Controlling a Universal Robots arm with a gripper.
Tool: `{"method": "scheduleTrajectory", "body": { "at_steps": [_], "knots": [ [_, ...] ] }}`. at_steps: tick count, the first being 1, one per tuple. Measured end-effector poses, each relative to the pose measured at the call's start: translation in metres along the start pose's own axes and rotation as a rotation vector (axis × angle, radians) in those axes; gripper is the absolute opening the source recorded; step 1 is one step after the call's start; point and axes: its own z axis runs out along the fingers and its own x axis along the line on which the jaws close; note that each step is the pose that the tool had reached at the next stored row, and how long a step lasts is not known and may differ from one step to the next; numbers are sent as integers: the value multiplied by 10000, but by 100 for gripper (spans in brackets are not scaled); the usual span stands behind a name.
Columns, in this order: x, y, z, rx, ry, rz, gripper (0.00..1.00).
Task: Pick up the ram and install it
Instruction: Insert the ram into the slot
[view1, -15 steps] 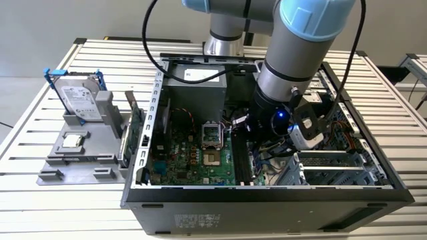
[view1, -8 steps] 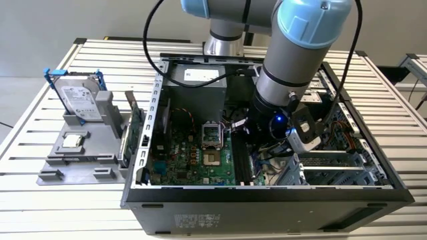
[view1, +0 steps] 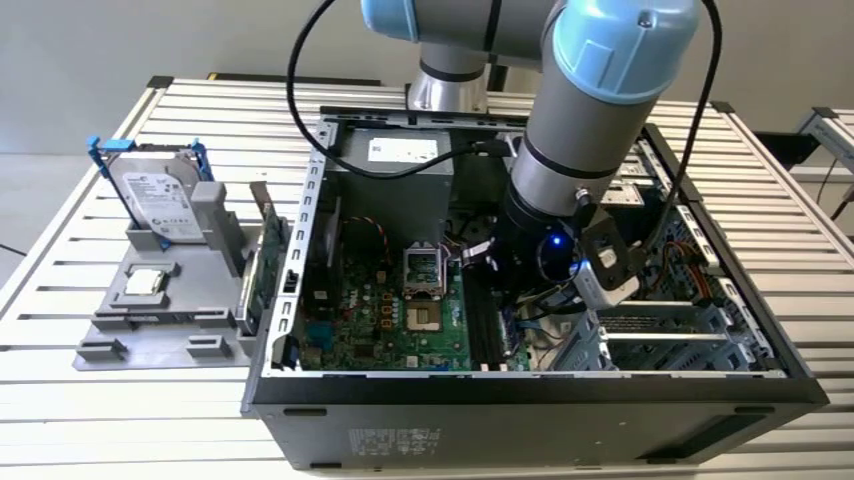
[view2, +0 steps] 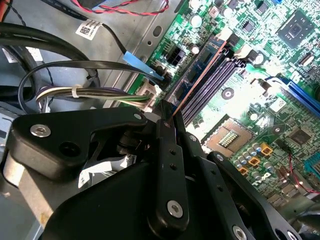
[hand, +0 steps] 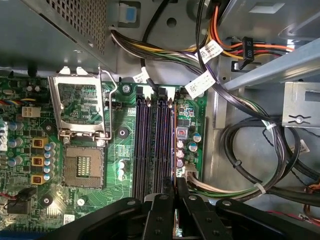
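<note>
Second wrist view: hand (view2: 167, 117) clamped on ram (view2: 200, 75), edge-on, seated along outermost memory slot of motherboard (view2: 280, 65).

A white slatted metal table (view1: 120, 420) fills the scene, with a plain pale grey wall (view1: 160, 35) behind it. Beside the table, at the exterior view's right, stands 1 more slatted bench (view1: 834, 135).
</note>
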Motion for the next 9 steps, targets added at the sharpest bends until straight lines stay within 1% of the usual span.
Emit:
{"method": "scheduleTrajectory", "body": {
  "at_steps": [9],
  "knots": [
    [28, 2, 36, -1, 0, -2, 0]
  ]
}}
